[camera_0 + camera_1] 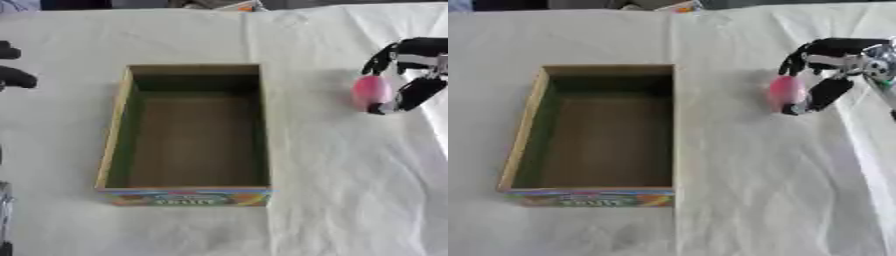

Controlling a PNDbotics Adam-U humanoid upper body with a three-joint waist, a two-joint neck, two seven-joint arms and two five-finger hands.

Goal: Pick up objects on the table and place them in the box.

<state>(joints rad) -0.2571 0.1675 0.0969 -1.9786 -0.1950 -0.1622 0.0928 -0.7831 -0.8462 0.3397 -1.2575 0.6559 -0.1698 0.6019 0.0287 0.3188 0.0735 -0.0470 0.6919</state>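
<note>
Your right hand (826,70) curls its fingers around a pink object (785,92), right of the open box (674,130). Your left hand (12,75) shows left of the box.

left hand (12,75): cut by left edge | box (115,125) front label: blurred, unreadable

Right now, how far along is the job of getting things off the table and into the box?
Nothing looks done yet: the box shows only its bare brown floor. In hand: the right hand has its fingers and thumb curled round a pink object, to the right of the box over the white cloth. Left to do: carry it over and put it in. The left hand shows only at the left edge.
</note>
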